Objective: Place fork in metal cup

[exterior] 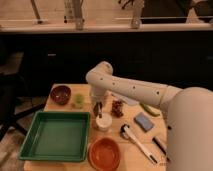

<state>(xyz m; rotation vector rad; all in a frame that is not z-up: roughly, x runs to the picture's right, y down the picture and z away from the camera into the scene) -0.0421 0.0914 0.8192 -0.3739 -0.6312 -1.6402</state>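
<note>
The metal cup (pixel 103 122) is a small pale cylinder standing on the wooden table (pixel 131 159), between the green tray and a brown object. My gripper (pixel 98 108) hangs straight down at the end of the white arm, just above and slightly left of the cup's rim. A thin dark piece (pixel 99 114) reaches from the gripper down to the cup's mouth. It may be the fork, but I cannot make out its shape. No other fork shows on the table.
A green tray (pixel 30 150) lies at the front left and an orange bowl (pixel 104 153) at the front. A dark red bowl (pixel 60 94) and a small green object (pixel 78 100) are at the back left. To the right are a brown object (pixel 117 107), a blue sponge (pixel 144 121) and a white-handled brush (pixel 139 141).
</note>
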